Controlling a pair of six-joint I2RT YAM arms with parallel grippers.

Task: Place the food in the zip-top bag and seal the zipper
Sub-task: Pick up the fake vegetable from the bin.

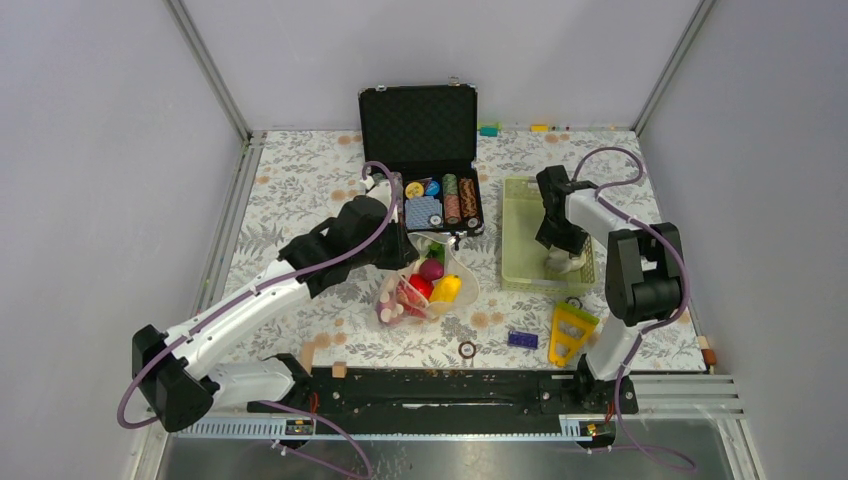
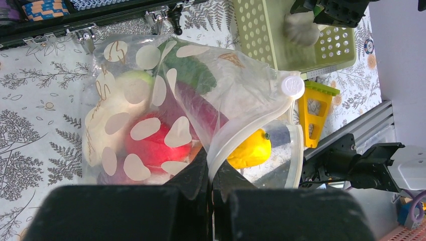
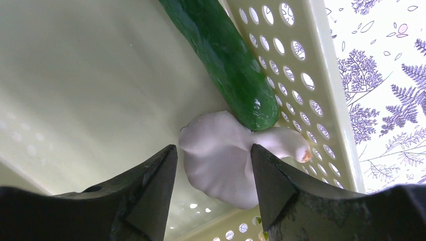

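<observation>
Floral-printed table cover (image 1: pixel 300 190), pale grey walls (image 1: pixel 100 150) around. The zip-top bag (image 1: pixel 462 272) lies mid-table before the open black case (image 1: pixel 420 125), with red, yellow and purple food (image 1: pixel 421 287) inside. The left gripper (image 2: pixel 210 173) is clamped on the bag's edge. The right gripper (image 3: pixel 213 150) has its jaws apart astride a white food piece (image 3: pixel 216 168) beside a green cucumber (image 3: pixel 226 60) in the green basket (image 3: pixel 75 75)

Clear bag (image 2: pixel 150 100), seemingly cream-dotted; pale green basket (image 2: pixel 256 30)

Basket (image 3: pixel 75 75), cucumber (image 3: pixel 226 55) touching white food (image 3: pixel 221 170), right hand (image 3: pixel 213 150) straddling it
</observation>
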